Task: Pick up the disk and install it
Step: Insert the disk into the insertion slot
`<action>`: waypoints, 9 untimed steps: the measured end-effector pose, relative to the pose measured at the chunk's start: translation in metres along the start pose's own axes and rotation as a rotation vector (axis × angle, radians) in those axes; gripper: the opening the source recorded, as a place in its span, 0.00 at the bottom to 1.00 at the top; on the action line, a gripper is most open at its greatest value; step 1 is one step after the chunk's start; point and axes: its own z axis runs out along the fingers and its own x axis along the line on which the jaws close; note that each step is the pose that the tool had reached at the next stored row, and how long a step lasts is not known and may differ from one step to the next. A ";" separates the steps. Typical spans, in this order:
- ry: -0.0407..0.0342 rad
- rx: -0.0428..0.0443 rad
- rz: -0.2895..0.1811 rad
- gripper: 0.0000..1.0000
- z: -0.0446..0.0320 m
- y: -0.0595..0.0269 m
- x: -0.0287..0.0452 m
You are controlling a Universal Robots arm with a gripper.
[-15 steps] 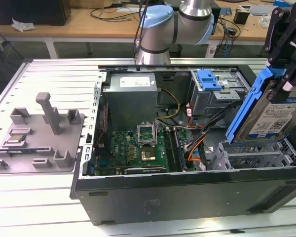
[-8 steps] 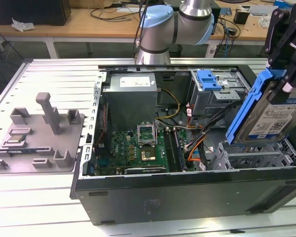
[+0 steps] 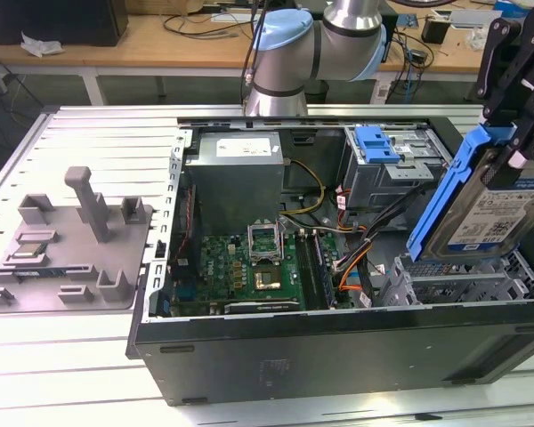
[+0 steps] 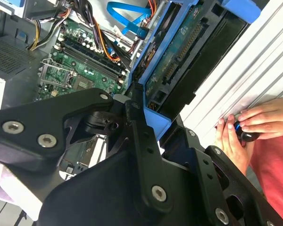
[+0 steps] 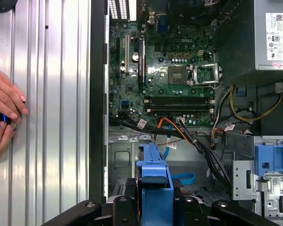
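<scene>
Case lies open; over the drive cage at its three o'clock in the exterior view hangs the gripper, jaws clamped on the disk, tilted just above. Pickup looks done; the install step in hand calls for squaring disk with cage.

The robot arm is showing thick silver-grey tube segments, with rounded pale blue caps covering its joints. A black cable is running alongside it. The gripper is appearing matte black, built of flat angular linkage bars, with round silver screws gleaming at the pivots in the second wrist view.
</scene>
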 end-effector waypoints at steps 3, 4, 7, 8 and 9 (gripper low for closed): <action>0.0000 0.0000 0.000 0.37 0.0013 0.0001 0.0000; 0.0000 0.0000 0.000 0.37 0.0015 0.0001 0.0001; -0.0001 0.0000 0.000 0.37 0.0024 0.0001 0.0001; 0.0000 0.0000 0.000 0.37 0.0027 0.0001 0.0001; -0.0001 0.0000 0.000 0.37 0.0030 0.0000 0.0001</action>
